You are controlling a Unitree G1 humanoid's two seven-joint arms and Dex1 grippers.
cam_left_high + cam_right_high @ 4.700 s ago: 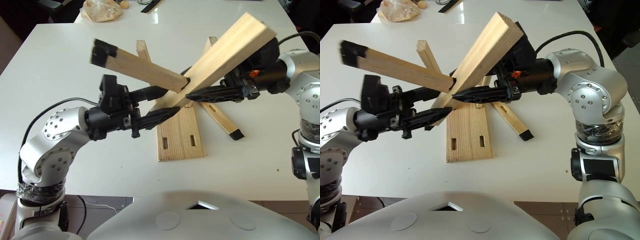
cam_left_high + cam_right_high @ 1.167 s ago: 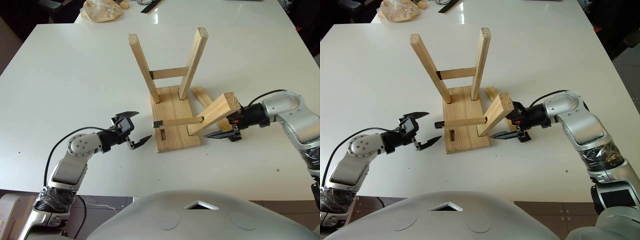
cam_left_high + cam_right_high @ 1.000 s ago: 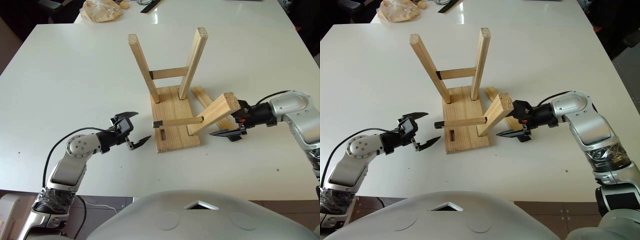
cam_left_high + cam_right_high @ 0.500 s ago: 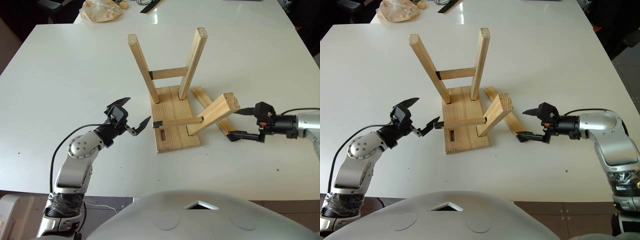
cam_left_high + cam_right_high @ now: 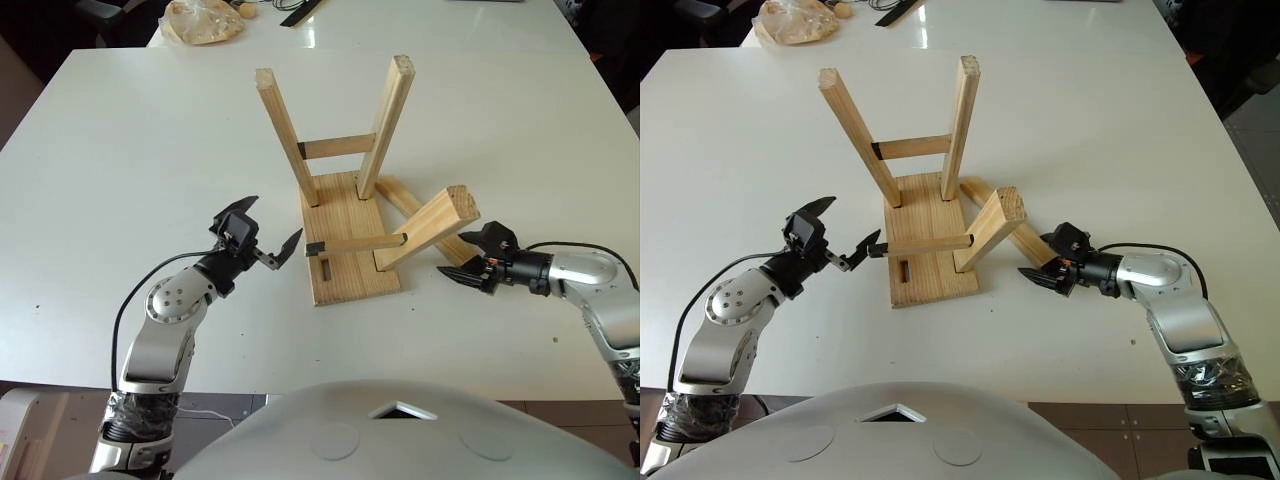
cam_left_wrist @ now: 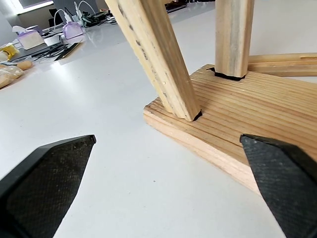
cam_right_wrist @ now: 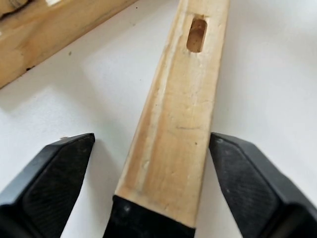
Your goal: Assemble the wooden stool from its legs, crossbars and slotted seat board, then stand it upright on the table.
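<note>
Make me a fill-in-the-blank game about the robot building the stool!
1. The seat board lies ___ on the table.
2. The far crossbar joins ___ legs standing in the board.
3. The right gripper has its jaws ___ around the loose leg lying on the table.
4. The left gripper, jaws open, holds ___.

Missing words: flat; two; open; nothing.

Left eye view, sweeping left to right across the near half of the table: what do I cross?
Left gripper → slotted seat board → leaning leg → right gripper, open around the loose leg.
</note>
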